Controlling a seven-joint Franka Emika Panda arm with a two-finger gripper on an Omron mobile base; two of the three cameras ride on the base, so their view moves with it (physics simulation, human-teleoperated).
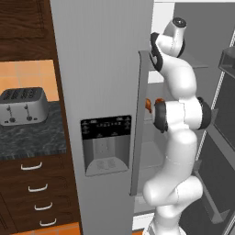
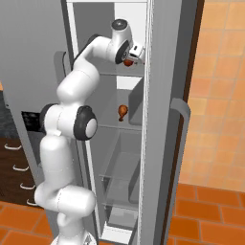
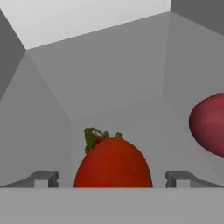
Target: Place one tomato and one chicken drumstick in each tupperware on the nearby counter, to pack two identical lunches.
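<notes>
Inside the fridge (image 2: pixel 129 43), your tool (image 3: pixel 113 178) stands apart astride a tomato (image 3: pixel 113 162), placed to clamp it; a drumstick (image 2: pixel 123 112) waits below.

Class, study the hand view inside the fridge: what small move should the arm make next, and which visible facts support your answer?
Probably close the tool on the tomato. The tomato sits centred between the two fingertips, which stand wide apart on either side of it without touching, so the tool looks lined up for a grip. A second red, round thing lies off to the right, outside the fingers.
</notes>
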